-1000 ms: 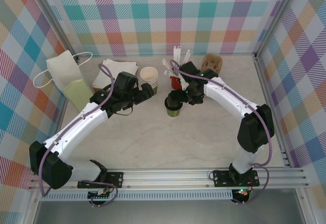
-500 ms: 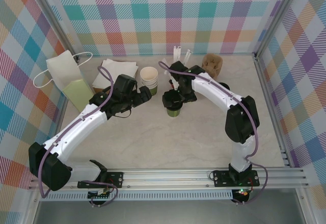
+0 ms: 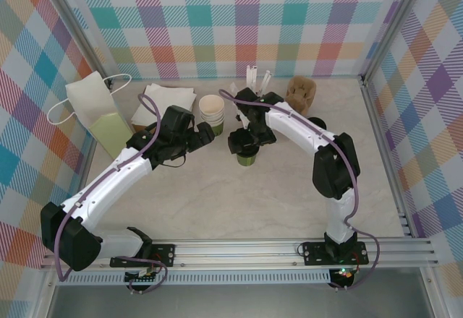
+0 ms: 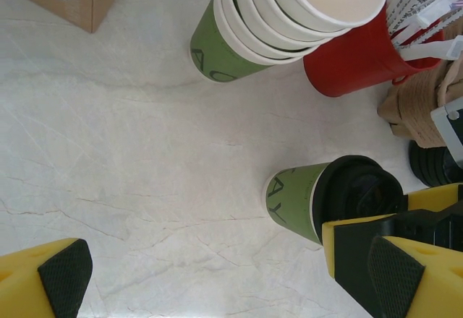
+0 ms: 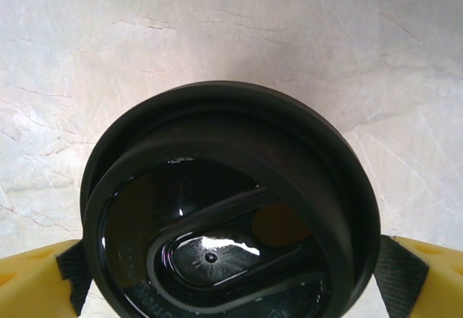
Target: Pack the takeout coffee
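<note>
Two pads (image 5: 396,283) of the right gripper (image 3: 244,141) flank the lid (image 5: 231,188) of the coffee cup (image 4: 293,195) at 9 and 3 o'clock, grip unclear. The left gripper (image 3: 208,133) gapes empty, farther off.

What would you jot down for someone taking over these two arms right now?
Left gripper: open, empty, beside the stack of cream cups.
Right gripper: pads, grip unclear, on both sides of the black lid of the takeout coffee, which stands on the table.
Done: coffee lidded.
Left: lifting it and packing it, presumably into the white paper bag at the far left.
</note>
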### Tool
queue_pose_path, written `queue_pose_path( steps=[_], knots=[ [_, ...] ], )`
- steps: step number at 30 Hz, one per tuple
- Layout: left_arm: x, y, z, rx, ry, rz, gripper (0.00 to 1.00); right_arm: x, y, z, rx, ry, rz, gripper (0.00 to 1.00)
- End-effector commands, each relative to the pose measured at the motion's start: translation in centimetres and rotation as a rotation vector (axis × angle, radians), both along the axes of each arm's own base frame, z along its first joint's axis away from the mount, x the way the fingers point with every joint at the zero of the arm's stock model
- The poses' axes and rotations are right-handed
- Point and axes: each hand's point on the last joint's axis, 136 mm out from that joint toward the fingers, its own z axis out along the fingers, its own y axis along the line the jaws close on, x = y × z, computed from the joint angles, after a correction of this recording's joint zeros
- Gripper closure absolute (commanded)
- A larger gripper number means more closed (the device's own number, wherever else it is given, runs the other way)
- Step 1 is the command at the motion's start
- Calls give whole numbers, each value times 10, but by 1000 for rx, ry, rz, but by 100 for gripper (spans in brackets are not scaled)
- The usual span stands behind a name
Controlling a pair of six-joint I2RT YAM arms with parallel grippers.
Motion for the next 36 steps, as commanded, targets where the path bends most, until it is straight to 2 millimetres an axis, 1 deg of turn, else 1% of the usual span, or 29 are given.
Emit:
queue_pose_path(
  steps=[1,8,18,28,36],
  knots=[
    [-4,11,-1,35,-1,11,0,-1,1,-1,-26,6,28,0],
    [-3,12,-1,40,0,14,0,-2,1,-10,-44,24,31,0],
    [-3,12,-2,41,2,14,0,-5,1,-13,-43,38,22,0],
    [-2,11,-2,40,6,12,0,-9,-1,-9,0,54,1,0],
    [-1,9,-2,37,8,10,0,-5,-2,3,33,31,-10,0]
  ],
)
